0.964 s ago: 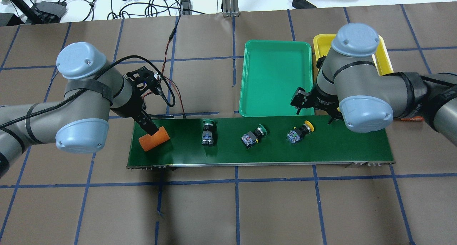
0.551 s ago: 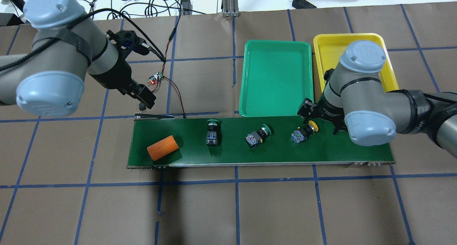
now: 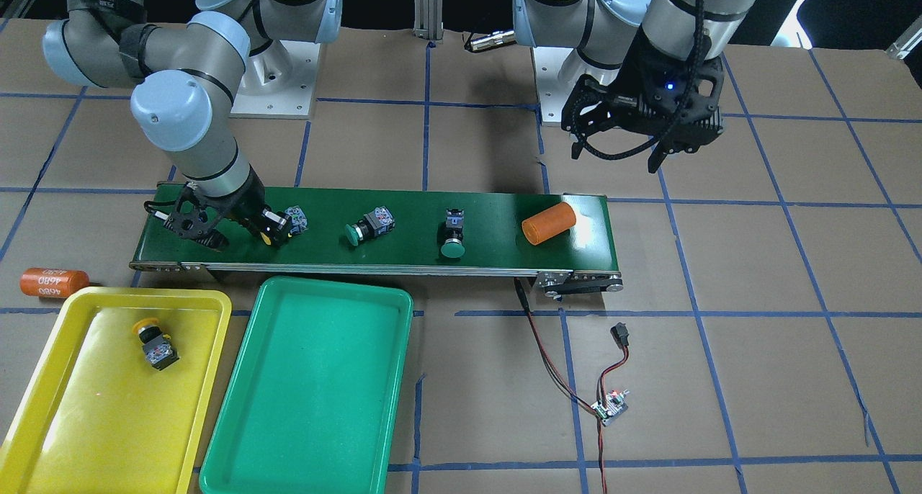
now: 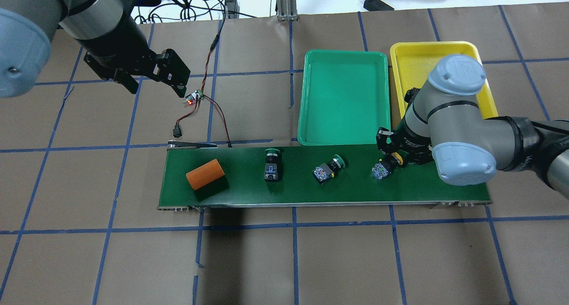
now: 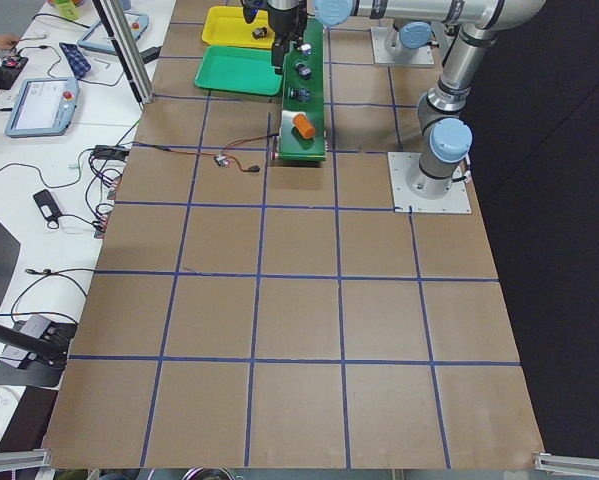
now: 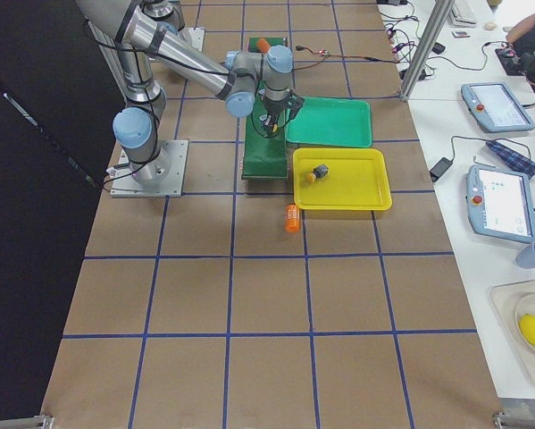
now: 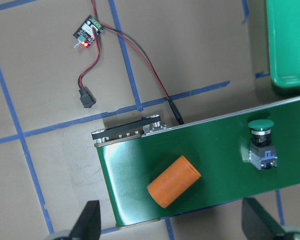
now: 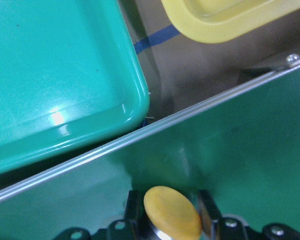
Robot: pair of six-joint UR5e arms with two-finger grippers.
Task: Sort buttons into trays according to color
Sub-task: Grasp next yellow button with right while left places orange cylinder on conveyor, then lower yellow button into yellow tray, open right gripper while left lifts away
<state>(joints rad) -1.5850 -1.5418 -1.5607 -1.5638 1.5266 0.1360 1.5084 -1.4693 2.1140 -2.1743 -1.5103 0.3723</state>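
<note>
Right gripper (image 4: 395, 156) straddling yellow button (image 8: 172, 214) on belt (image 4: 346, 189), left gripper (image 4: 156, 88) spread

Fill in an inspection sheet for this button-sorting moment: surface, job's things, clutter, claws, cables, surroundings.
Surface: brown paper table with blue tape grid; dark green conveyor belt on it.
Job's things: one yellow button in the yellow tray; second yellow button and two green buttons on the belt; green tray empty.
Clutter: orange cylinder on the belt; second orange cylinder, marked 4680, beside the yellow tray; small circuit board.
Claws: right claw straddles the belt's yellow button, clamping unclear; left claw open, empty, above the table.
Cables: red-black wires from board to belt edge; black leads at far edge.
Surroundings: handheld screens on side bench.
</note>
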